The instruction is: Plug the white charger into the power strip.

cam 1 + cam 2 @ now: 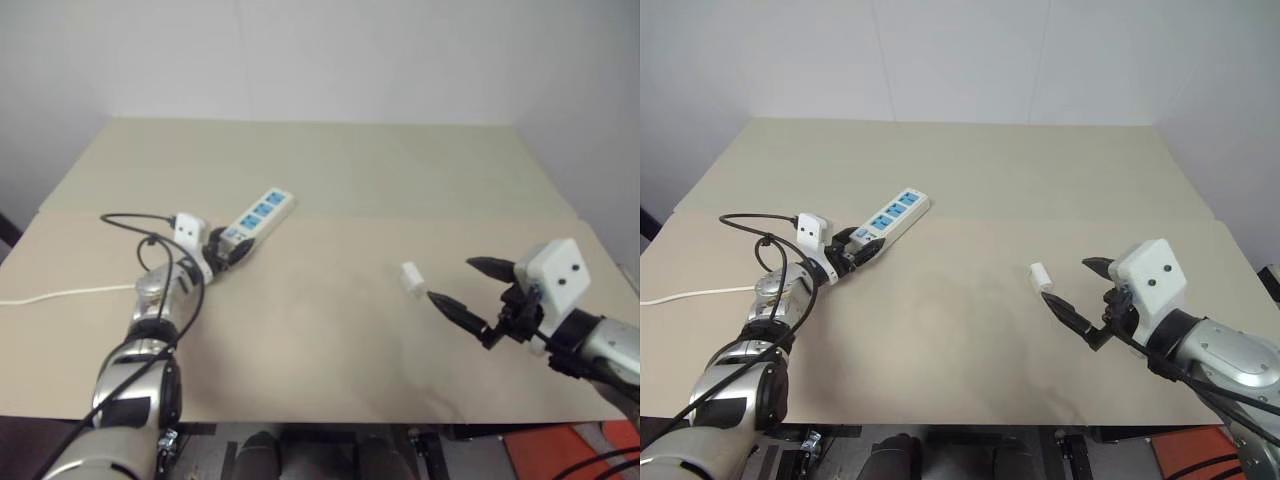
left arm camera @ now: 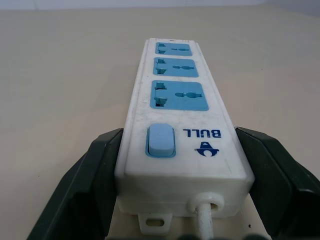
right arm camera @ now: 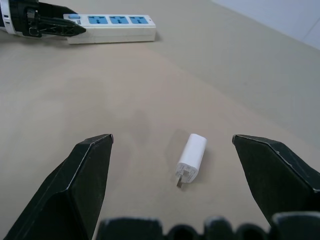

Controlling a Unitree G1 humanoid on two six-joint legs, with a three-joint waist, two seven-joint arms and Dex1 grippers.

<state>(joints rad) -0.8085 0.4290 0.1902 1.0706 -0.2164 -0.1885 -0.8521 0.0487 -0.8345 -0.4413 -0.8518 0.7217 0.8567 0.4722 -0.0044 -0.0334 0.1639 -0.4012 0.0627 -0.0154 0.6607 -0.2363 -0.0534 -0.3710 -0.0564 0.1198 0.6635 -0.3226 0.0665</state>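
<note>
Left claw (image 1: pixel 862 248) is squeezing the power strip's (image 1: pixel 894 215) switch end; right claw (image 1: pixel 1072 287) is waiting wide open near the white charger (image 1: pixel 1040 275).

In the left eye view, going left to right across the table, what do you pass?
Thin white cord → left gripper, shut on the power strip's switch end → power strip → white charger → right gripper, open.

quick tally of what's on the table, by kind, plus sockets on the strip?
Power strip: 1, switch end gripped by the left gripper
Charger: 1, lying loose in front of the open right gripper
Total on table: 2
Blue sockets on the strip: 3
Blue switch: 1
</note>
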